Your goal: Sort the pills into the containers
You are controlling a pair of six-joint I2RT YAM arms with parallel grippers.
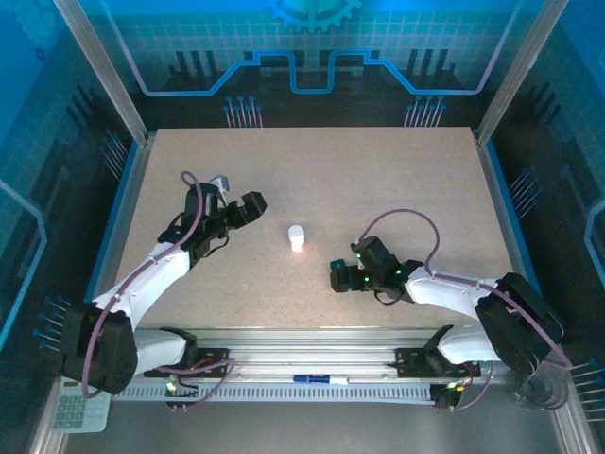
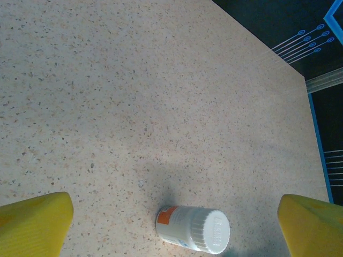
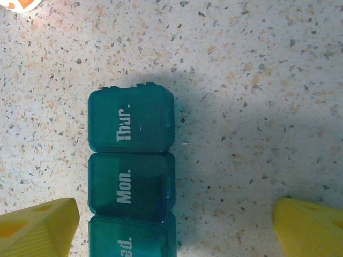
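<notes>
My left gripper gapes by a white plastic bottle, my right gripper over a teal rectangular plastic pill box.

I'm working in a robotics lab cell, not a home or shop. A speckled bench is boxed in by aluminium frame posts and blue wall panels printed with circuit traces and a gear. The left arm and right arm are bolted to a metal rail at the near edge, with cables looping off them.
</notes>
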